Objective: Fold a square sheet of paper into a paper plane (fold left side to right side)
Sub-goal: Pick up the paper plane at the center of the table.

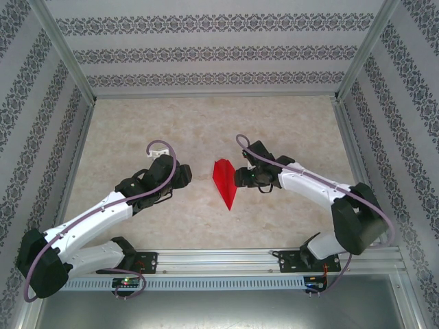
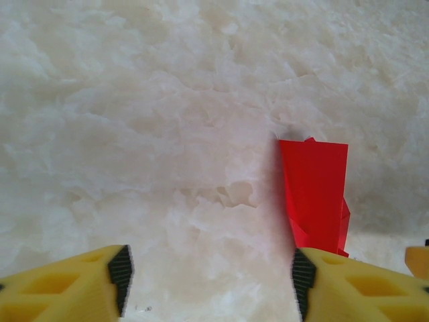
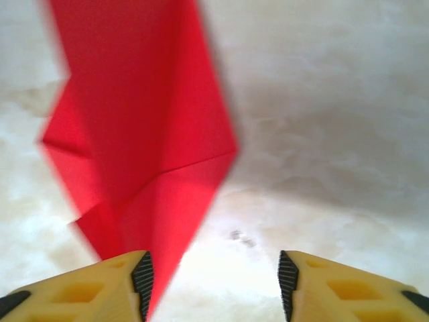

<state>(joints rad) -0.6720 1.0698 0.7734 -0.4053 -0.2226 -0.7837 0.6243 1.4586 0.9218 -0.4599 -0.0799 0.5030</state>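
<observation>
Two hands, both released: left hand point(image 1: 185, 175) and right hand point(image 1: 241, 177) flank paper plane point(image 1: 224, 181) lying on table point(image 1: 206, 123).

plane point(image 1: 225, 179): bright red, plain, unmarked
desk point(image 1: 206, 123): cream, marbled with paler veins
walls point(image 1: 219, 48): white, with bands of grey floral print
arms point(image 1: 96, 219): white shells, black joints
jaws: yellow, with black ribbed pads point(image 2: 121, 270)
cables point(image 1: 158, 142): dull purple
frame point(image 1: 226, 259): silver metal, along the desk's edges
</observation>
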